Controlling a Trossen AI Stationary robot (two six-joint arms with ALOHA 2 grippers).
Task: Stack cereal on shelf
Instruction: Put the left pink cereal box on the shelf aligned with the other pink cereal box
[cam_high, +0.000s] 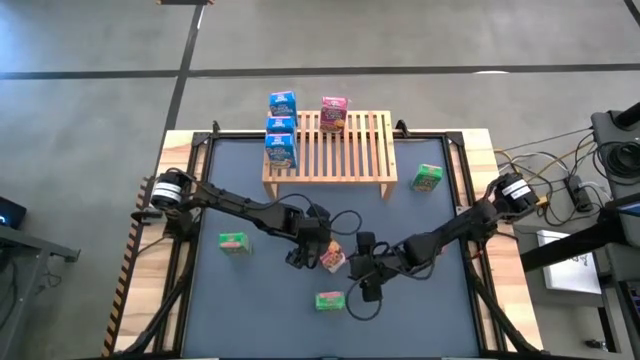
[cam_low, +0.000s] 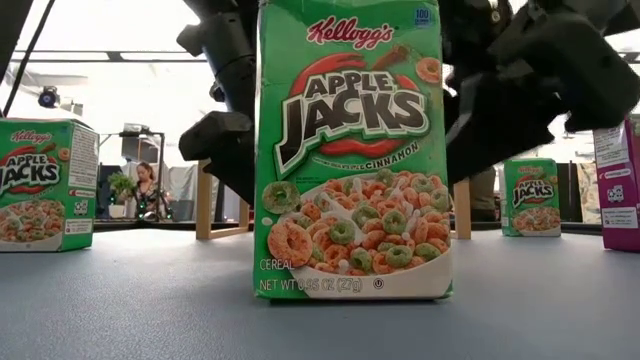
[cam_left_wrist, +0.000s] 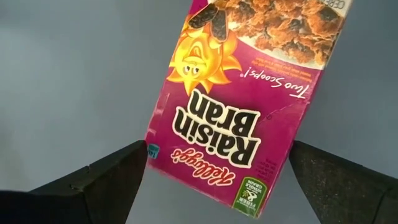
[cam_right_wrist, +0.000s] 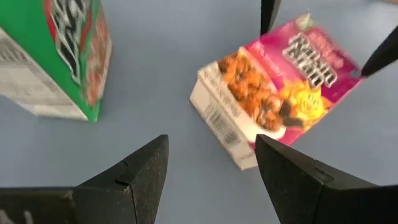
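Observation:
A pink Raisin Bran box (cam_high: 332, 258) lies flat on the dark tabletop at mid-table; it also shows in the left wrist view (cam_left_wrist: 239, 106) and the right wrist view (cam_right_wrist: 273, 93). My left gripper (cam_high: 305, 250) is open, one finger on each long side of the box's end. My right gripper (cam_high: 365, 268) is open and empty just right of that box, with a green box (cam_right_wrist: 62, 56) beside it. The wooden slatted shelf (cam_high: 355, 160) carries three blue boxes (cam_high: 280, 127) at its left end and one pink box (cam_high: 333, 113). My left gripper's fingers (cam_left_wrist: 118, 174) stand close against the two long sides of the pink box at its logo end (cam_left_wrist: 186, 162), coming from above across the box. The box lies flat on the table. I cannot tell whether the fingers touch it.
Green Apple Jacks boxes (cam_high: 427, 178) stand on the table at the left (cam_high: 234, 242), near the front (cam_high: 330, 300) and right of the shelf. The front one fills the low view (cam_low: 355, 160). Another pink box (cam_low: 620, 185) shows at the low view's right edge. Cables lie off the table's right.

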